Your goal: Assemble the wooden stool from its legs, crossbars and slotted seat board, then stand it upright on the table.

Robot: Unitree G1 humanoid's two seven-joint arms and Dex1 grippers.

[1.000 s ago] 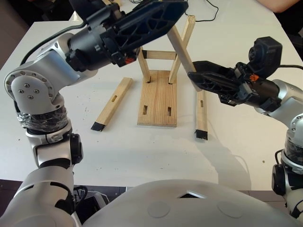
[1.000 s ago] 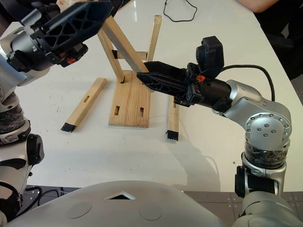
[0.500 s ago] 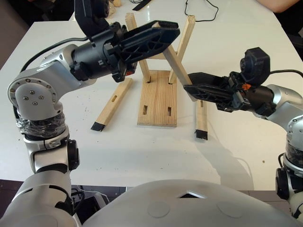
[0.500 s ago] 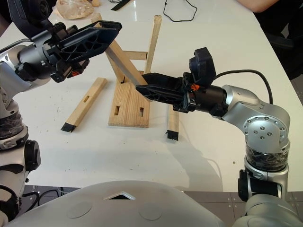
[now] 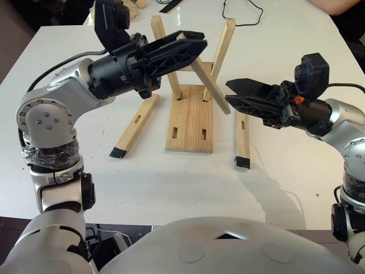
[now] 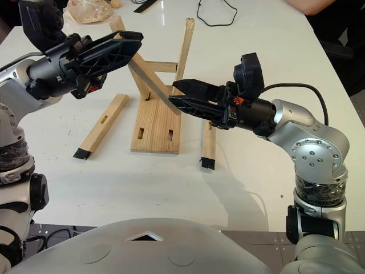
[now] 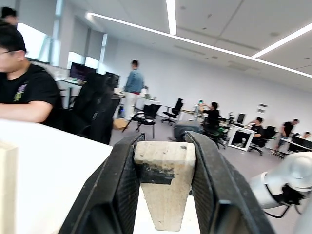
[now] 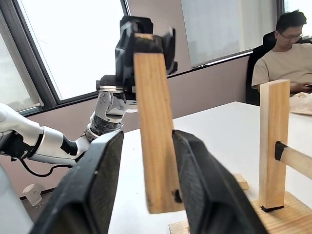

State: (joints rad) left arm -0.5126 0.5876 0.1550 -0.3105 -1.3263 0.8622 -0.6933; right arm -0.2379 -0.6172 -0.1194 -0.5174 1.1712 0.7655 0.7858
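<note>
The slotted seat board [image 5: 190,119] lies flat on the white table. Two legs [image 5: 218,60] stand tilted in its far slots, joined by a crossbar [image 5: 193,66]. My left gripper [image 5: 197,44] is shut on the top end of a second crossbar [image 5: 208,80], which slants down over the board. The crossbar's end [image 7: 165,195] is clamped between the left fingers. My right gripper [image 5: 228,92] is open, with its fingers on either side of that crossbar's lower end [image 8: 152,126] and a gap on both sides.
Two loose legs lie on the table, one left of the board [image 5: 136,125] and one right of it [image 5: 243,137]. A black cable [image 5: 245,11] lies at the far edge. The near half of the table [image 5: 188,182] is bare.
My right gripper has opened and let go of the slanted crossbar's lower end. My left arm has swung down and left, carrying the crossbar's top end lower.
</note>
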